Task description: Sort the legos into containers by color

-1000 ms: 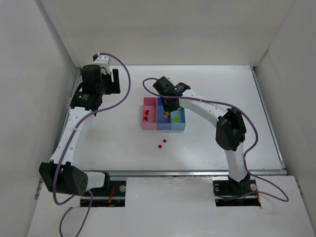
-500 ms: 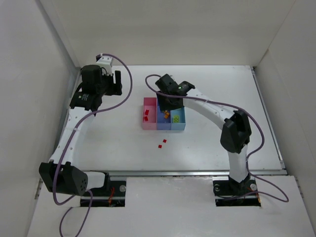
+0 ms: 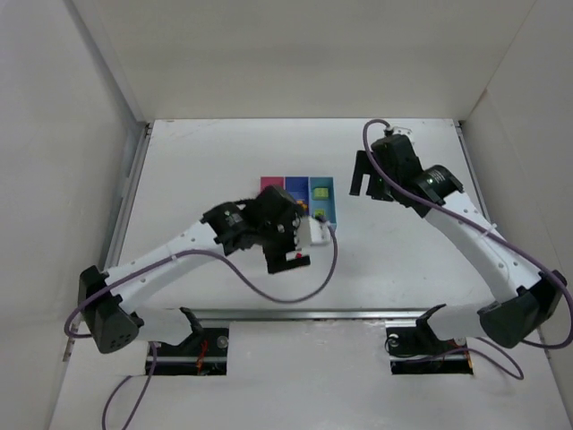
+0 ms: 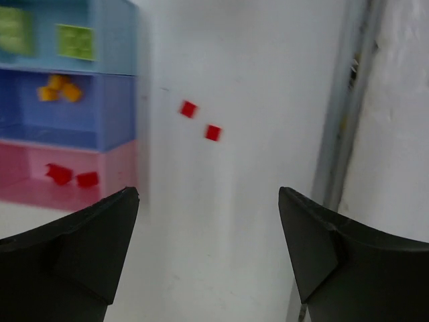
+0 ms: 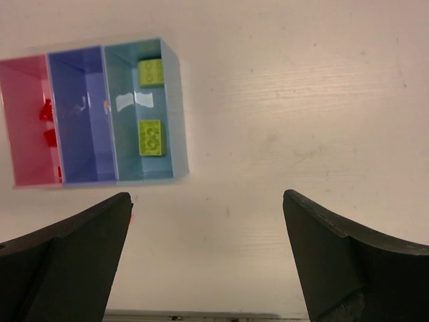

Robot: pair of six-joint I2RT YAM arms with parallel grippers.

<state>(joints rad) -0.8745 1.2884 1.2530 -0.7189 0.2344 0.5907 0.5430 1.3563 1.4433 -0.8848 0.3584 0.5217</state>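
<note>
1. Left jaws: spread wide, nothing between them. The left arm [image 3: 179,251] reaches across the counter [image 3: 197,170] and holds them above two loose bricks [image 4: 189,109].
2. Right jaws: spread wide, empty. The right arm [image 3: 466,224] hangs at the far right, well apart from the bins [image 5: 77,134]; its wrist view sees them at a slant, off in the upper left.
3. Sorted stock:
   - pink bin [image 4: 114,178]: red bricks [image 4: 87,179];
   - blue-violet bin [image 4: 117,114]: orange bricks [image 4: 59,87];
   - light blue bin [image 4: 114,40]: two yellow-green bricks [image 5: 151,137].
4. Unsorted stock: the two loose bricks, both red. They lie flat on the counter, near each other and near the bins' front wall, touching neither.
5. Judged step: descend on one loose brick, pinch it, carry it to the pink bin. The task appears nearly complete.
6. Hazard, double contact: the loose bricks lie close together. Jaws this wide may sweep the second brick aside or trap both, and one may then drop on the way.
7. Hazard, ejection: a tiny flat brick gives little face to pinch. An off-centre closure may squirt it across the counter.
8. Hazard, scraping: a descent too deep drives the fingertips into the counter; one too shallow closes on air.
9. Hazard, bin shift: the bins look light. A finger striking the front wall may slide the row or spill sorted bricks.
10. Hazard, wrong bin: the bins share walls. A release near the pink and blue-violet divider may put red among orange.
11. Hazard, occlusion: the left arm hides much of the bins in the top view, so the release point is hard to check there.
</note>
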